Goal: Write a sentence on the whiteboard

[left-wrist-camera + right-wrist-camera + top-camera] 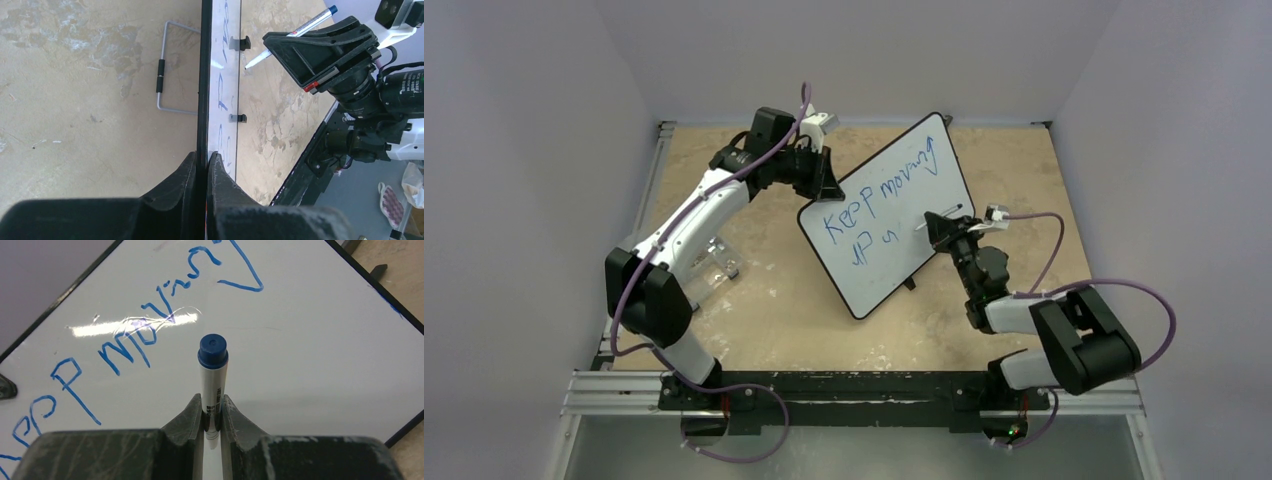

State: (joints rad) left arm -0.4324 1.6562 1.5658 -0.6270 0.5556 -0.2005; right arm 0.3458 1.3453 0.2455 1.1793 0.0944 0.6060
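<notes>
Whiteboard (894, 235) stands tilted near the middle of the desk (754, 310), its left edge pinched tight in my left gripper (206, 162). My right gripper (212, 410) is clamped on the barrel of a blue-ended marker (212, 377), its tip aimed at the board's right half; I cannot tell whether it touches. The blue sentence (882, 192) reads "Keep moving", with 1 shorter line beneath.

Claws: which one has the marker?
The right claw, shut on the blue-capped marker; the left claw clamps the whiteboard edge instead.
</notes>
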